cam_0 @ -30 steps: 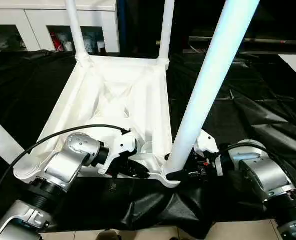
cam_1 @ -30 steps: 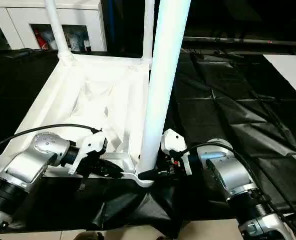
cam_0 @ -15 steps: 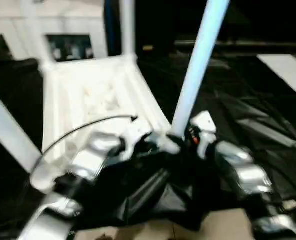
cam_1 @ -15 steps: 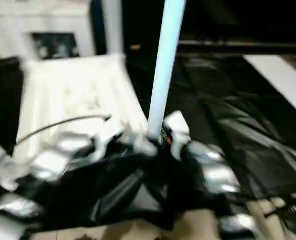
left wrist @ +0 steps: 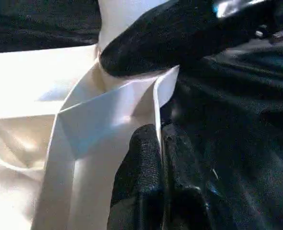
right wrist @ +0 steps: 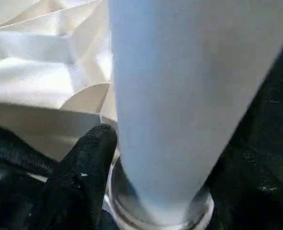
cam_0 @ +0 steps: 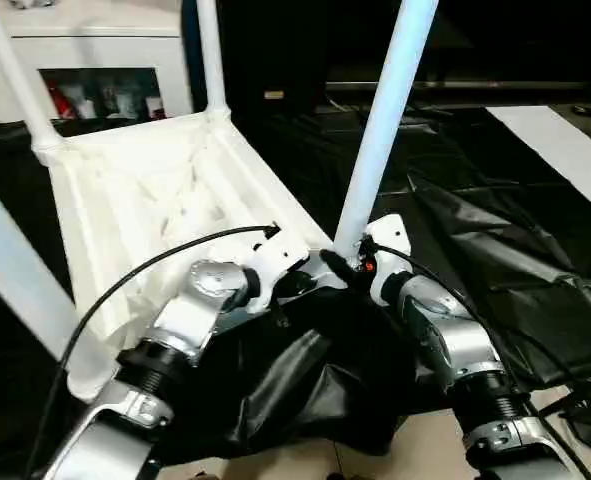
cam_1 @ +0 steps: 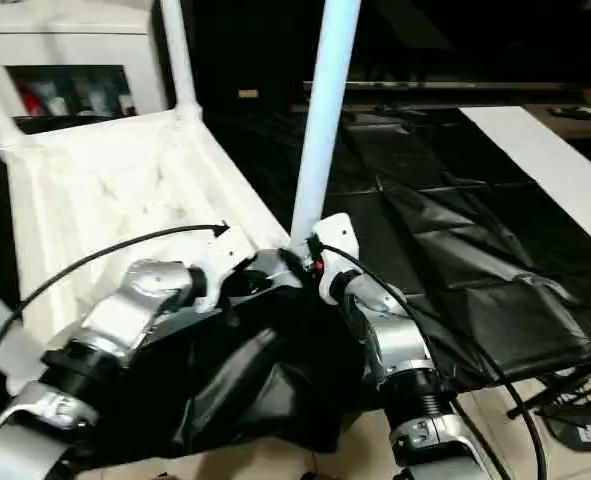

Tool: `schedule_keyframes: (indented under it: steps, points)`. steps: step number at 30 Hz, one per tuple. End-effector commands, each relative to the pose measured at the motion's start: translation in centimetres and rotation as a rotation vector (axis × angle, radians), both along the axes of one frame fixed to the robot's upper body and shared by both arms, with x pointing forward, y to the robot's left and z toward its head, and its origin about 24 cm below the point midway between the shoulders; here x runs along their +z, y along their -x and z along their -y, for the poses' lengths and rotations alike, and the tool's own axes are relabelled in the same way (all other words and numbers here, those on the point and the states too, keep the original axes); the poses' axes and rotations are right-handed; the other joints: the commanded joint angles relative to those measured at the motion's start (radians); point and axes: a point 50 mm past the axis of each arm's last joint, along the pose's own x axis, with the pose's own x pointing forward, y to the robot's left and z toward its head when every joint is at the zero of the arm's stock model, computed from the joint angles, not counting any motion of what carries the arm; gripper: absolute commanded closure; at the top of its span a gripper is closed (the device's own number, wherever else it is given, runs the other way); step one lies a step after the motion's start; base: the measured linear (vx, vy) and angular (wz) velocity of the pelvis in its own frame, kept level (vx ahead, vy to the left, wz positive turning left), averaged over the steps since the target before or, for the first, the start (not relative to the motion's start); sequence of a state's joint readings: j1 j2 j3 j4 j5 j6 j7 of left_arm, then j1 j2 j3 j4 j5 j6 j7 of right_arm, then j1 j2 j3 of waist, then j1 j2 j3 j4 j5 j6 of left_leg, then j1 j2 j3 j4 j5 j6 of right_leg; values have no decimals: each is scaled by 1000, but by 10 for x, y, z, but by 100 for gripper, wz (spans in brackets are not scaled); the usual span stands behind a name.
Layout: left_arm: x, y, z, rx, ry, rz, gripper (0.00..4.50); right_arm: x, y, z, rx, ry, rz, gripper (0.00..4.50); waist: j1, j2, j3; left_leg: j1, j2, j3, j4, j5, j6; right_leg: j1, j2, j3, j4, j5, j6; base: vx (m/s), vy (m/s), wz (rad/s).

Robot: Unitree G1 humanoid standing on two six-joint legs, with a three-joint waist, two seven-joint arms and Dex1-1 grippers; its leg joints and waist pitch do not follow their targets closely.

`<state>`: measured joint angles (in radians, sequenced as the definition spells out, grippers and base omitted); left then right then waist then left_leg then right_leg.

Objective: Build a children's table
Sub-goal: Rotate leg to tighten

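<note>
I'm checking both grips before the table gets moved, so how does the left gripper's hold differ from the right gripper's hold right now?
The left gripper is shut, pinching the thin edge of the table top; the right gripper stands wider, its fingers either side of the base of the near leg. The left holds a flat rim; the right is at a round tube at its socket. Both work at the same near corner.

forearms (cam_0: 200, 300): silver, ribbed | wrist housings (cam_0: 390, 240): white | pincer fingers (left wrist: 141, 158): black | cable (cam_0: 155, 260): black
</note>
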<state>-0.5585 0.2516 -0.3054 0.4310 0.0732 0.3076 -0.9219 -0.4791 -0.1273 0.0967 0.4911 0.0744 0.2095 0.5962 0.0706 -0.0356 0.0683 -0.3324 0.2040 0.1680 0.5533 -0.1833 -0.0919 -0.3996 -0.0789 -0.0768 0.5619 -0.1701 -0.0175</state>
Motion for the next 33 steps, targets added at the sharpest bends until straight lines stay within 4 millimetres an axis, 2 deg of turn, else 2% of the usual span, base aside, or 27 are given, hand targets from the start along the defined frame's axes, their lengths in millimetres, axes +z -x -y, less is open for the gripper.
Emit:
schedule_keyframes:
  steps: [1,2,3,4,5,6,7,8,9,11,12,13,14,17,19,22,25,27,33]
  points:
    - [-16,19,10,-178,-32,-113,450,1,10,-14,226,-7,-39,127,10,8,-47,1,25,-3,-75,-316,27,29,-66,49,-70,-367,-144,0,0,0]
    - [-16,19,10,-178,-32,-113,450,1,10,-14,226,-7,-39,127,15,12,-50,4,26,-1,-72,-308,30,31,-65,50,-66,-340,-155,61,-23,12]
    - [-16,20,5,-193,-40,-126,450,5,13,-8,286,2,-28,127,15,5,-50,0,24,4,-68,-284,44,33,-58,52,-57,-286,-173,58,-27,11]
    - [-14,21,-2,-216,-51,-143,450,9,19,0,374,16,-16,127,22,6,-48,1,24,8,-66,-285,52,29,-58,56,-57,-295,-179,58,-27,11]
    - [-13,21,-6,-230,-56,-153,450,11,22,4,425,25,-11,127,24,5,-49,-1,25,8,-65,-278,53,31,-61,57,-55,-290,-182,55,-30,8]
    - [-11,23,-11,-267,-50,-174,450,14,26,12,488,37,-14,127,33,7,-57,-2,25,10,-60,-217,64,38,-61,57,-43,-214,-203,63,-32,6]
    - [-10,23,-12,-270,-50,-176,450,14,27,13,493,37,-15,127,37,6,-59,-3,25,10,-58,-191,68,41,-61,56,-36,-173,-214,63,-32,6]
    - [-7,25,-17,-302,-43,-196,450,17,30,20,539,35,-32,127,38,4,-59,-7,24,10,-57,-167,74,45,-58,56,-31,-139,-221,58,-25,4]
    - [-3,28,-22,-350,-28,-215,450,20,34,28,590,37,-50,127,44,6,-61,-6,25,11,-53,-130,88,46,-56,54,-22,-76,-239,0,0,0]
    - [1,30,-27,-386,-10,-227,450,22,37,34,637,48,-61,127,51,4,-63,-9,26,13,-49,-101,104,49,-54,51,-14,-31,-257,0,0,0]
    - [3,31,-29,-399,0,-238,450,23,39,38,664,51,-71,127,53,7,-64,-9,28,12,-48,-95,107,48,-54,50,-11,-21,-269,0,0,0]
    - [5,31,-30,-405,5,-246,450,24,41,40,685,49,-81,127,56,8,-65,-8,29,12,-46,-98,105,48,-54,49,-10,-23,-276,0,0,0]
    - [5,32,-31,-408,3,-246,450,24,42,41,698,47,-86,127,57,6,-64,-13,30,12,-44,-94,103,47,-55,50,-8,-21,-278,0,0,0]
    - [5,33,-35,-422,-9,-253,450,26,47,45,756,49,-102,127,60,7,-62,-13,31,12,-44,-135,92,43,-58,51,-14,-83,-269,0,0,0]
    - [5,34,-38,-434,-15,-269,450,26,49,48,810,72,-112,127,65,-4,-56,-17,30,10,-48,-188,70,45,-64,52,-27,-214,-231,0,0,0]
    - [6,35,-39,-430,-11,-270,450,26,48,46,822,84,-109,153,71,-6,-55,-13,30,7,-51,-202,51,38,-68,55,-37,-321,-187,-17,-4,0]
    - [6,35,-39,-428,-11,-271,450,25,46,44,827,90,-110,165,71,-7,-55,-16,28,6,-52,-186,49,38,-65,54,-34,-311,-181,0,0,0]
    - [6,36,-39,-425,-12,-268,450,24,45,42,833,96,-108,194,71,-6,-56,-16,28,6,-51,-179,49,38,-65,53,-32,-301,-182,0,0,0]
    - [6,36,-40,-420,-13,-266,450,24,45,40,831,85,-98,239,70,-9,-59,-18,26,7,-46,-138,64,41,-61,52,-21,-209,-205,0,0,0]
